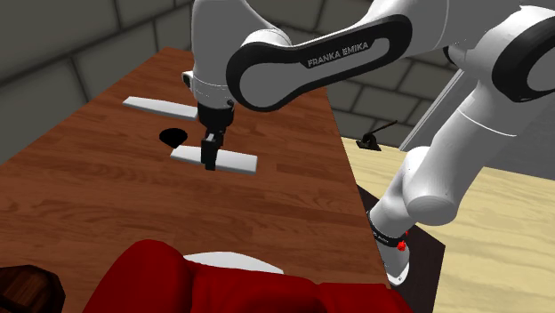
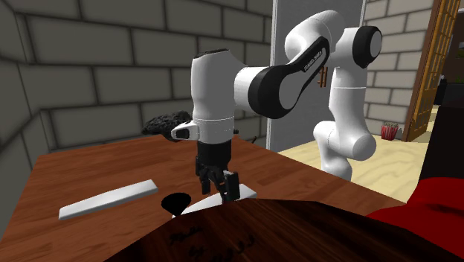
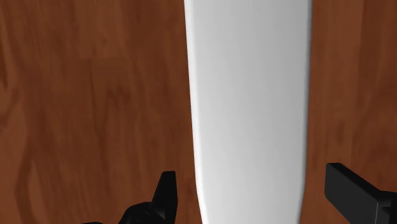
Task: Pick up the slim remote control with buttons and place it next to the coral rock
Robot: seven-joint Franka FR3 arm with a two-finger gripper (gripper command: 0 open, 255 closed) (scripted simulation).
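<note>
My gripper [image 3: 251, 191] is spread open. One black finger stands on each side of the remote [image 3: 248, 95], and neither one touches it, so I am not holding it.

The remote is a plain white slab. I cannot see any buttons on it. It lies flat on the brown wooden bench [image 1: 89, 196], right under me. In the shoulder view my gripper [image 1: 211, 160] hangs over the middle of the remote [image 1: 238, 163]. Its long side runs from about 9 o'clock to 3 o'clock there. My fingers sit across the short way, which I think is the right way to pinch it.

A small black cone [image 1: 173, 136] sits just beside the remote, at about 10 o'clock from my gripper. A second white slab [image 1: 160, 107] lies farther off at about 11 o'clock. It looks much the same, so I must not mix them up.

In the second exterior view, a dark spiky lump [image 2: 167, 123] sits at about 11 o'clock from my gripper [image 2: 219, 190], near the wall. I think that is the coral rock.

I think my next job is to go down a little and squeeze.
</note>
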